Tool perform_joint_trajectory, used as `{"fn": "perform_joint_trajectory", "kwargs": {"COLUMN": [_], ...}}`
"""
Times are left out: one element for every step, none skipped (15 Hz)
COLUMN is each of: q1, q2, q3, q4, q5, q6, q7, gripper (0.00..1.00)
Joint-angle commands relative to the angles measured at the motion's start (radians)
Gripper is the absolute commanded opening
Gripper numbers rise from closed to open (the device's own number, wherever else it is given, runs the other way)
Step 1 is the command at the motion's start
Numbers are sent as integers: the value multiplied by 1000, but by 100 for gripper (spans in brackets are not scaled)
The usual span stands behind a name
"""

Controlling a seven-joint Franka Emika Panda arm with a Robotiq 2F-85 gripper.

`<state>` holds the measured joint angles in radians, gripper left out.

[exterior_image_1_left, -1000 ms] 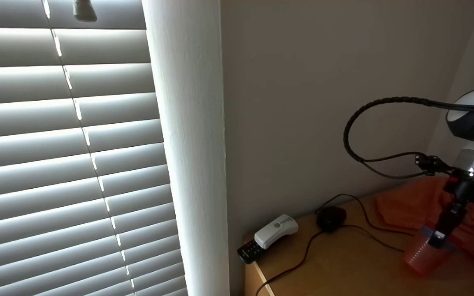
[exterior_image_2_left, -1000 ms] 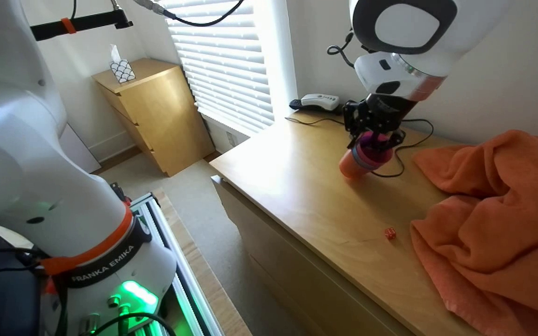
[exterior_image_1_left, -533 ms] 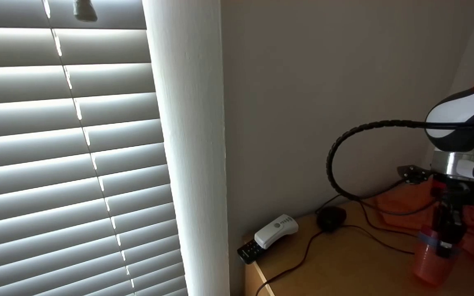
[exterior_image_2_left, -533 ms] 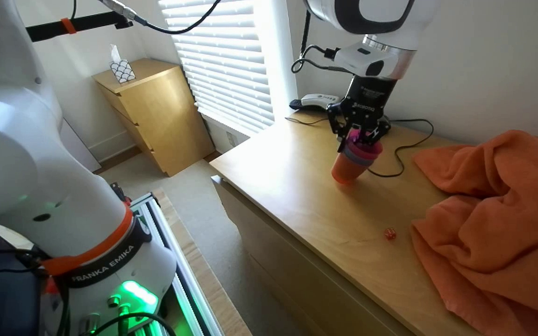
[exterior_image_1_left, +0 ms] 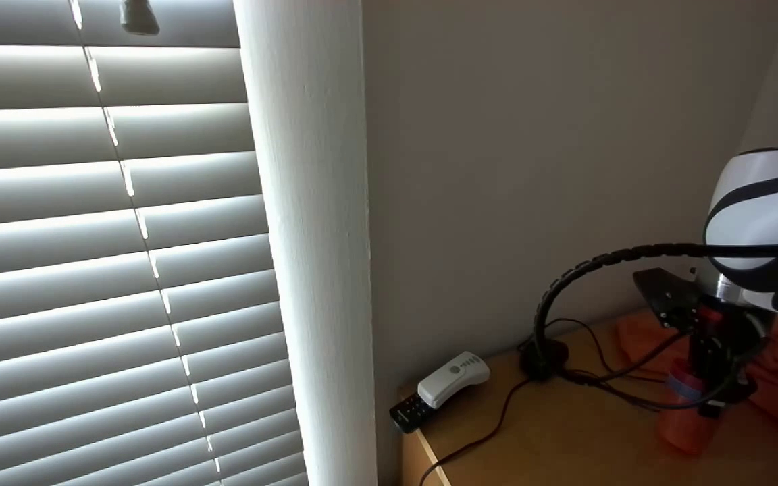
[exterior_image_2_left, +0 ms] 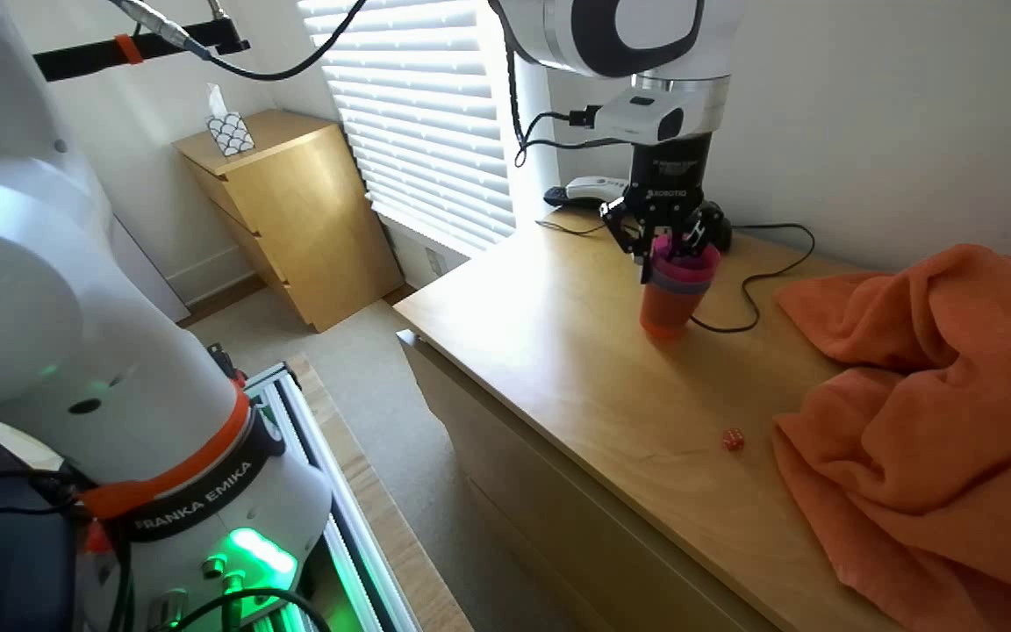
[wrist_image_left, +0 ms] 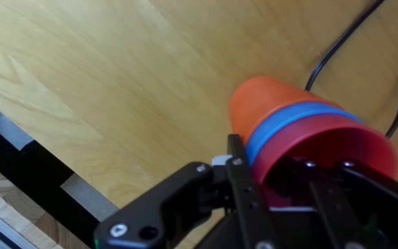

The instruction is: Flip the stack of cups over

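Note:
The nested stack of cups (exterior_image_2_left: 669, 312) has an orange cup outermost, then a blue rim band and a pink-red cup innermost with its mouth up. It shows in both exterior views, also here (exterior_image_1_left: 685, 432), and nearly upright over the wooden top; whether its base touches the wood I cannot tell. My gripper (exterior_image_2_left: 666, 263) comes from above and is shut on the stack's wall. In the wrist view (wrist_image_left: 269, 159) one finger lies outside along the rims of the stack (wrist_image_left: 259, 100); the other reaches inside the pink-red cup, its tip hidden in the dark.
An orange cloth (exterior_image_2_left: 935, 412) lies heaped beside the stack, and a small red die (exterior_image_2_left: 733, 439) lies in front. A black cable (exterior_image_2_left: 751, 298) runs behind the stack. Remotes (exterior_image_1_left: 453, 379) lie near the corner by the wall. The wooden top's front edge (exterior_image_2_left: 576, 461) drops off.
My gripper has turned from a strong tilt to nearly upright, and the stack has turned upright with it. The cloth and die have not moved.

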<state>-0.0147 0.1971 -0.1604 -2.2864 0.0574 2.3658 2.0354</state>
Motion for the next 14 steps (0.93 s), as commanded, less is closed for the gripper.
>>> {"fn": "perform_joint_trajectory", "kwargs": {"q1": [-7,-9,-12,-15,-18,-21,-25,-29,-34,-39,-44,-51,-59,-66], "q2": [-61,-71,-83,-97,-112,-131,-150,-171,-192,-215,-230,-253,-271,-290], "q3": [20,23,26,27,29,30,31,31,32,33,29,27,25,24], "q4": [-69,-72,-75,-76,-75,-76,-74,-74,-71,-69,-62,-61,-59,-60], "q5": [-2,-1,1,3,4,3,4,3,3,6,-17,-21,-17,-32], "q6": [46,45,37,29,16,3,-19,-42,-82,-132,-186,-238,-282,-323], "q7": [-37,-49,-67,-90,-115,-145,-182,-224,-278,-347,-390,-452,-514,-568], "gripper": [44,52,59,66,75,81,88,97,100,100,100,100,100,100]}}
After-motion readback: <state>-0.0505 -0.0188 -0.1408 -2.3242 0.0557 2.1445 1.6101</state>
